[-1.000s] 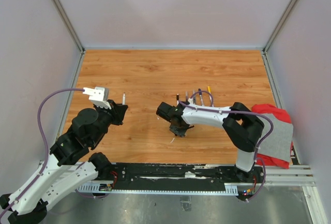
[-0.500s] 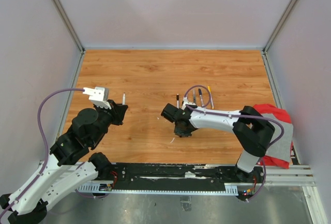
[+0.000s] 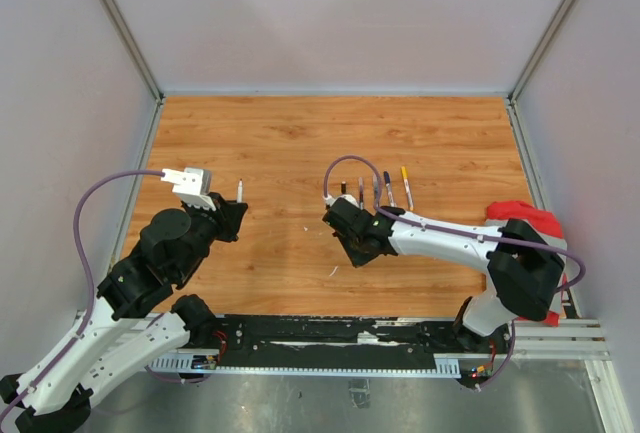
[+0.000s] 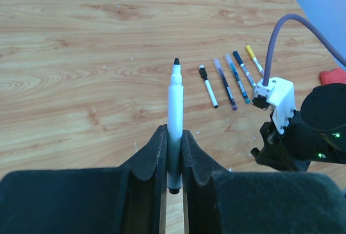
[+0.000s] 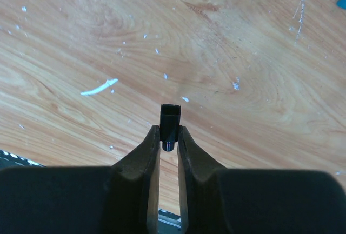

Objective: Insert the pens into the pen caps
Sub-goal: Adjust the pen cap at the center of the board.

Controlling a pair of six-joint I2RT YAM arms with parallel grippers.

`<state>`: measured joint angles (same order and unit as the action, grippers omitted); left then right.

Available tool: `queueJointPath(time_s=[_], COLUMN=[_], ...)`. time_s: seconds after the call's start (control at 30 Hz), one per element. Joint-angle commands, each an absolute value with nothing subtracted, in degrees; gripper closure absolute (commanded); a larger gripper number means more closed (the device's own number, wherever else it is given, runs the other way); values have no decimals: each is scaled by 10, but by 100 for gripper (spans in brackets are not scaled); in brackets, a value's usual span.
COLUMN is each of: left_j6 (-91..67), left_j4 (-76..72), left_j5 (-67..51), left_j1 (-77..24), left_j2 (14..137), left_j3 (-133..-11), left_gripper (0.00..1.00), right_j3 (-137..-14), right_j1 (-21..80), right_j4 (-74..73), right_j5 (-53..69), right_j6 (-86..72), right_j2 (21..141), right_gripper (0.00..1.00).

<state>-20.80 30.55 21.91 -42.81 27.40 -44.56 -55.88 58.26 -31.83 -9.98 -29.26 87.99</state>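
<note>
My left gripper is shut on a white pen with a bare black tip, held above the wooden table; in the top view it is at the left with the pen sticking out. My right gripper is shut on a small black pen cap just above the table; in the top view it is at the centre. Several capped pens lie in a row behind the right gripper, also seen in the top view.
The row's pens have black, purple, teal, dark blue and yellow caps. A red cloth lies at the table's right edge under the right arm. A purple cable loops above the pens. White flecks dot the wood.
The right arm has swung its elbow to the right and its gripper has shifted slightly right with the cap. The left arm and its pen have not moved.
</note>
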Motion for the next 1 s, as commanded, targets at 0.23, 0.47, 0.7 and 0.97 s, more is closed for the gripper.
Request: queueJointPath(time_s=[0.23,0.47,0.7,0.97], left_j6=[-200,-200,-200,-201], left_j4=[295,296,296,296], left_j5=[217,218,219,218], left_j1=[-425,-425,-425,-425], left_j2=[278,279,279,279], left_j3=[-443,-443,-443,-444], left_gripper=[99,99,99,98], right_j3=[-579,-583,-583,-596], right_j1=[587,587,587,587], right_j4=[-343,-339,-337,-343], right_j5=[-52,-42,-32,-41], right_j6=[-182,-167,-168,-178], right_j2=[923,963,981,943], right_gripper=[99,99,83,72])
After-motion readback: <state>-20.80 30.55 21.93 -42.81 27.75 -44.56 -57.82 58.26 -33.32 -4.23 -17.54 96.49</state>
